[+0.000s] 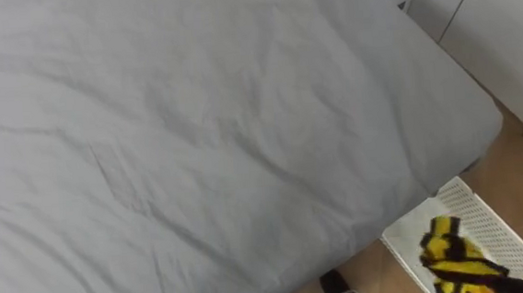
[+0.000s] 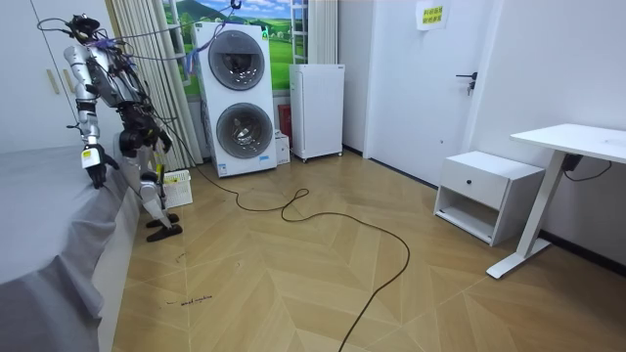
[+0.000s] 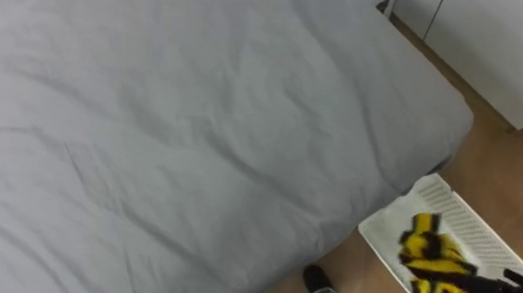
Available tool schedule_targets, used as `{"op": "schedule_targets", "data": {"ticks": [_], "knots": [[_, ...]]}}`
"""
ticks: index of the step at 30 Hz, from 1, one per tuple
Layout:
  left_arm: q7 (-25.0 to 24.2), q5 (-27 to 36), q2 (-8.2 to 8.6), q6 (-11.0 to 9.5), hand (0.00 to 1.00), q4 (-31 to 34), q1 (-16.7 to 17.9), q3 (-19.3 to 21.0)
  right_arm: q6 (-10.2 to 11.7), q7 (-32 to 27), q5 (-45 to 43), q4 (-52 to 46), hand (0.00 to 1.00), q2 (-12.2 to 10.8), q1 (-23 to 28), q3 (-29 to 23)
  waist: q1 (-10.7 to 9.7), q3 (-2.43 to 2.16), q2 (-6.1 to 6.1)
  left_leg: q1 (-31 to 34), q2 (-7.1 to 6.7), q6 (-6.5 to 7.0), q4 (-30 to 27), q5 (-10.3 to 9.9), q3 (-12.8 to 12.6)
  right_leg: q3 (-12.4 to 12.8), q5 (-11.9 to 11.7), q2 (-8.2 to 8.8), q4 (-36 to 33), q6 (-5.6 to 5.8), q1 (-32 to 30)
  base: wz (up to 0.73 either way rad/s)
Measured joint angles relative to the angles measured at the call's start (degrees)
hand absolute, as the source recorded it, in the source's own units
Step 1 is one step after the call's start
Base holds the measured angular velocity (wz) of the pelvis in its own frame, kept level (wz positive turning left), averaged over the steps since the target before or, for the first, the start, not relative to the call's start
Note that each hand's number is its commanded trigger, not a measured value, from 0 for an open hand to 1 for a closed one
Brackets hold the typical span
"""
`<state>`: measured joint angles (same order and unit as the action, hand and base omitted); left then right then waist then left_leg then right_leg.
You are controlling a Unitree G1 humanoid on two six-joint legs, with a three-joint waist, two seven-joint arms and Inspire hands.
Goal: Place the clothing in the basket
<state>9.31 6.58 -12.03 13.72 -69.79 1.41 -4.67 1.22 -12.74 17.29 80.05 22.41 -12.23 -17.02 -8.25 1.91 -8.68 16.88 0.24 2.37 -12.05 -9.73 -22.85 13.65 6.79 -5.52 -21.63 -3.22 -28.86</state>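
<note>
Lying in the basket (image 3: 478, 231) beside the bed (image 3: 195, 123), yellow-black clothes (image 3: 430, 250)

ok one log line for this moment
stance: standing beside bed | clothes: yellow-black garment in basket | basket: on floor by bed corner, robot's right

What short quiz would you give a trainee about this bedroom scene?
1. True or false: the yellow-and-black garment lies on the bed.
2. Pick one. The white basket stands: A on the bed; B on the floor by the bed's corner; C on a shelf.
3. Short answer: in the room view, which appliances stand stacked against the wall behind the robot?

Key
1. False: it lies in the basket.
2. B.
3. Two washing machines, one on top of the other.
</note>
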Motion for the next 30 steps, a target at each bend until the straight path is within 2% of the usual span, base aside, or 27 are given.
{"op": "schedule_targets", "data": {"ticks": [22,24,27,30], "knots": [[0.02,0.12,-0.21,0.01,0.0,-0.02,-0.23,-0.02,0.16,-1.06,0.64,-0.26,0.0,-0.01,0.38,0.11,0.01,-0.19,0.29,-1.78,-0.1,0.02,-0.67,0.01,1.26,-0.87,-0.1,0.33,0.69,0.21,2.77,0.02],[0.05,0.02,-0.24,0.0,0.0,-0.01,0.26,0.04,0.31,-0.93,2.08,-0.53,0.0,-0.25,1.17,0.83,0.16,-0.28,0.51,-3.49,0.0,0.02,-0.26,0.01,1.36,-1.62,-0.32,0.3,2.03,0.02,5.09,0.12],[0.27,-2.68,-0.71,-0.06,0.0,0.36,0.45,0.23,0.67,-0.69,3.74,-3.27,0.0,-0.89,3.75,2.13,0.35,-0.71,1.32,-4.88,0.01,0.02,0.28,0.01,2.83,-2.96,-0.05,0.4,2.76,0.02,7.03,0.25],[0.46,-6.44,-1.17,-0.5,0.0,1.1,1.34,1.21,1.21,0.05,5.03,-4.72,0.0,-3.05,5.64,2.28,0.67,-1.14,2.27,-6.98,0.64,0.03,0.64,0.02,3.22,-4.81,-0.58,0.46,5.31,-0.32,10.26,0.28]]}}
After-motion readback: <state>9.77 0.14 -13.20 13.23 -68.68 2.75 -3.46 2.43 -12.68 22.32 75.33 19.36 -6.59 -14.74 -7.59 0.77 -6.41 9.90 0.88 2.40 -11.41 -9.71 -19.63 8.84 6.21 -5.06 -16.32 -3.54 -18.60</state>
